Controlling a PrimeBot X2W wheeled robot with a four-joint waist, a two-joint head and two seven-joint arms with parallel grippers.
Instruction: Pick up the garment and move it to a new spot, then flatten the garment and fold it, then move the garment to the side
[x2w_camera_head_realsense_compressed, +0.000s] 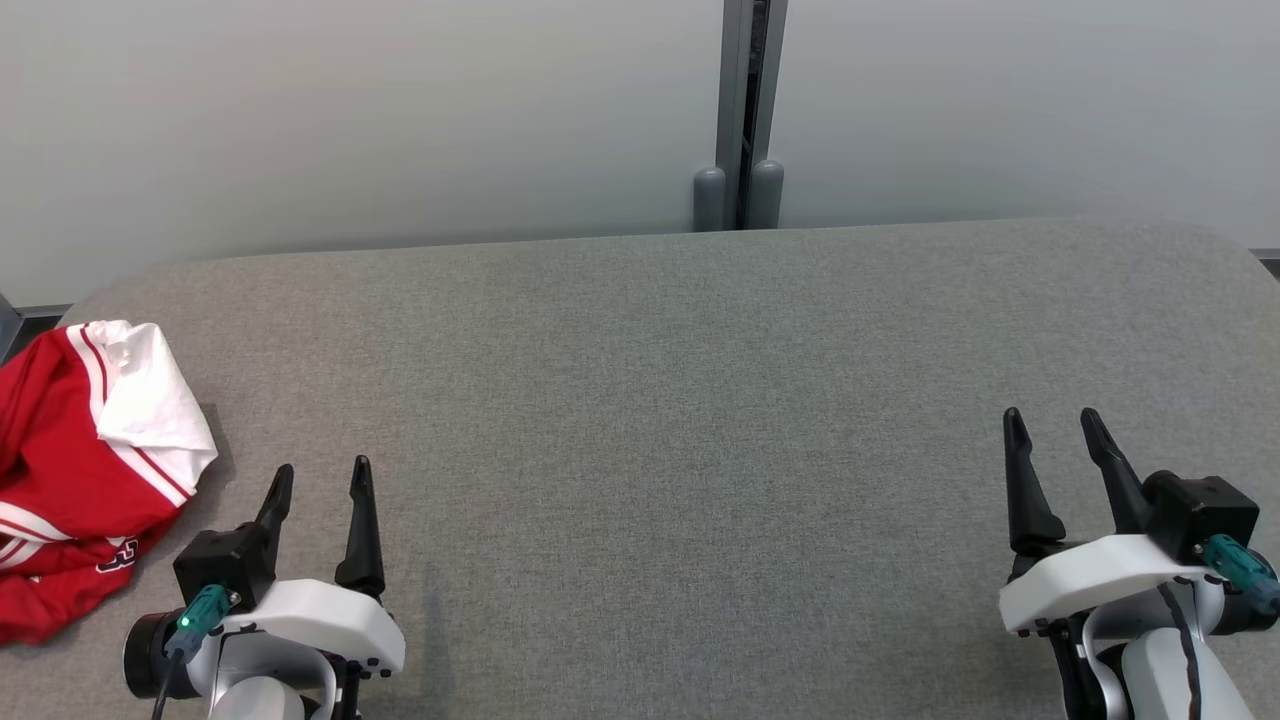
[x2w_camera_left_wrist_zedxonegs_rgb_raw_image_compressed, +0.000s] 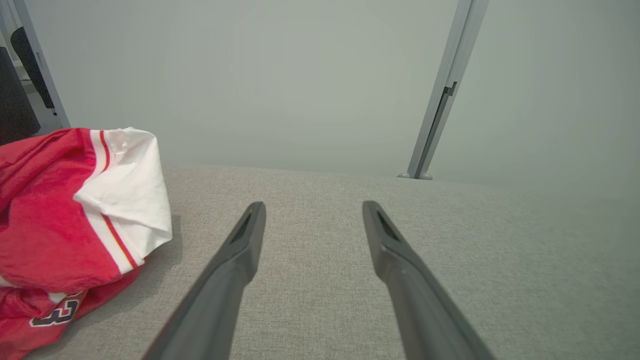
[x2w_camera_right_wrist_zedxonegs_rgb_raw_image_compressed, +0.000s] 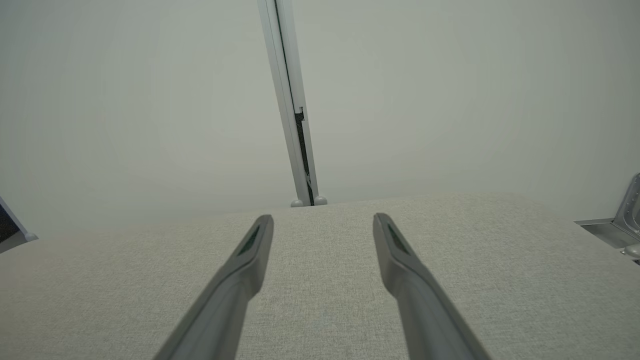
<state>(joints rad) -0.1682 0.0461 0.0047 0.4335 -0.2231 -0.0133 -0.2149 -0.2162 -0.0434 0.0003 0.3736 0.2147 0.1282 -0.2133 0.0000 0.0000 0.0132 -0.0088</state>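
The garment (x2w_camera_head_realsense_compressed: 70, 470) is a red jersey with white sleeves, red-striped trim and a dark number, crumpled in a heap at the left edge of the grey table (x2w_camera_head_realsense_compressed: 650, 400). In the left wrist view the garment (x2w_camera_left_wrist_zedxonegs_rgb_raw_image_compressed: 65, 225) lies left of the fingers. My left gripper (x2w_camera_head_realsense_compressed: 322, 482) rests open at the lower left, just right of the garment and not touching it, with nothing between its fingers (x2w_camera_left_wrist_zedxonegs_rgb_raw_image_compressed: 240, 250). My right gripper (x2w_camera_head_realsense_compressed: 1050, 424) stands open at the lower right, far from the garment. Both dark fingers (x2w_camera_right_wrist_zedxonegs_rgb_raw_image_compressed: 400, 255) hover over bare fabric.
A pale wall runs behind the table, with a grey vertical post (x2w_camera_head_realsense_compressed: 745, 110) at its middle. The table's far corners are rounded. Broad grey surface stretches between the two grippers. A metal fitting (x2w_camera_right_wrist_zedxonegs_rgb_raw_image_compressed: 625, 220) shows past the table's right edge.
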